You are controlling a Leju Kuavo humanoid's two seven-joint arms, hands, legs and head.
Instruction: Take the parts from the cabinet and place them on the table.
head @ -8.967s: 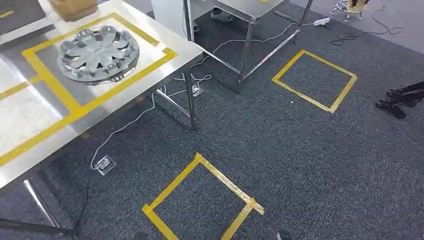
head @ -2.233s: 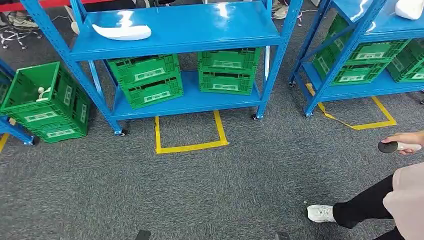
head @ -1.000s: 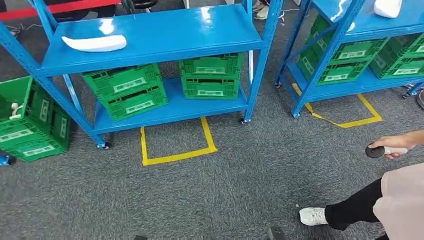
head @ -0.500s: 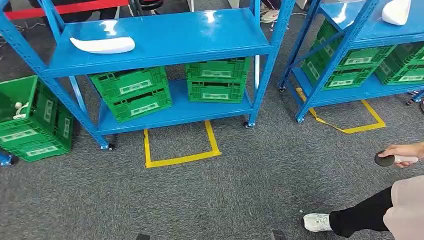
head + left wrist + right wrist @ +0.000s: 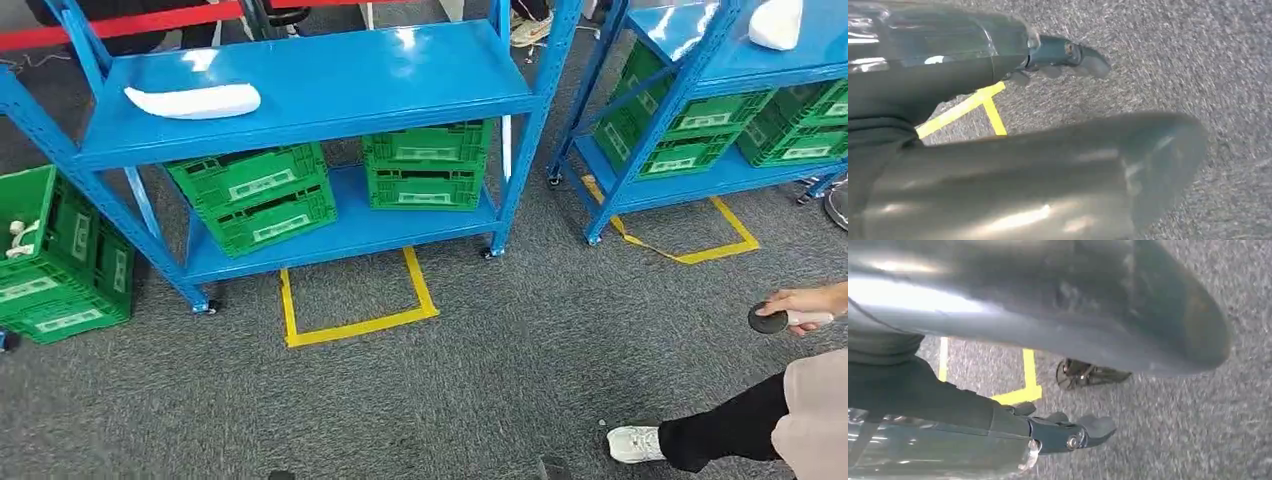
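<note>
Head view: a blue cabinet (image 5: 300, 85) with two shelves stands on grey carpet (image 5: 450, 390), right in front.
White part: a long white part (image 5: 192, 100) lies flat on the top shelf, near its left end. Nothing touches it.
Lower shelf: two stacks of green crates (image 5: 255, 195) sit side by side under the top shelf. The left stack is turned a bit, and the right stack (image 5: 425, 165) sits straight.
Floor mark: a yellow tape square (image 5: 352, 295) is stuck on the carpet just in front of the cabinet. Its open side faces the shelf.
Second cabinet: another blue cabinet (image 5: 700, 60) stands to the right. A second white part (image 5: 775, 22) lies on its top shelf, and more green crates (image 5: 690, 135) sit below it.
Left side: a green crate stack (image 5: 50, 270) is at the left edge, with a small white thing (image 5: 18, 235) inside the top one.
Person: a person stands at the right. One hand (image 5: 808, 300) holds a small black round thing (image 5: 768, 320). A dark trouser leg (image 5: 715, 430) and a white shoe (image 5: 632, 443) show below.
Left hand: in the left wrist view the left hand (image 5: 1058, 57) hangs over the carpet and holds nothing. The fingers look bent in a little, but I cannot tell how wide they are.
Right hand: in the right wrist view the right hand (image 5: 1068, 432) hangs over the carpet and holds nothing. I cannot tell how wide its fingers are either.
</note>
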